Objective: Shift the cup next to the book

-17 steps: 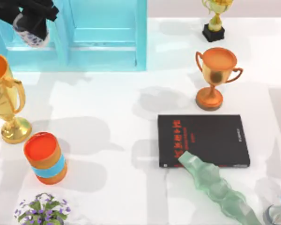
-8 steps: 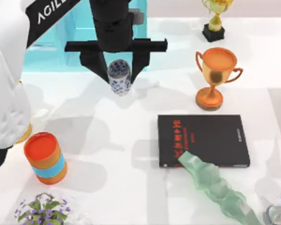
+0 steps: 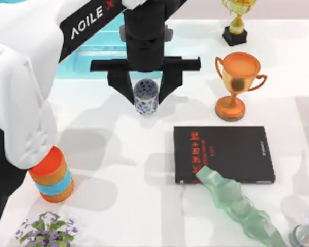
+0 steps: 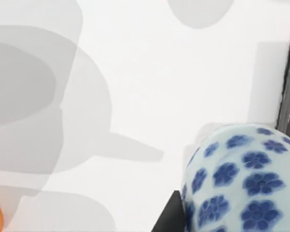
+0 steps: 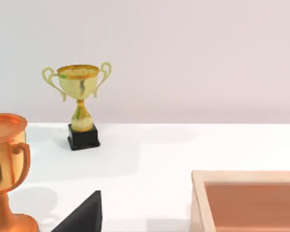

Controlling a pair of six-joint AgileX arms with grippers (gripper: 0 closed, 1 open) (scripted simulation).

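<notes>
Top view | left gripper (image 3: 146,98) clamped on cup (image 3: 146,96), up-left of book (image 3: 224,153), nearer than before | bare table (image 3: 118,206) left of book's edge | right gripper parked, fingers unseen

The cup (image 3: 146,96) is white with blue flowers, the book (image 3: 224,153) black with red lettering, the counter (image 3: 118,206) white, the trophy (image 3: 237,82) orange, the cylinder (image 3: 51,177) orange, blue-banded.

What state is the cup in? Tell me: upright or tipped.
Upright: the cup shows its open mouth to the top view, held between the left gripper fingers.
</notes>
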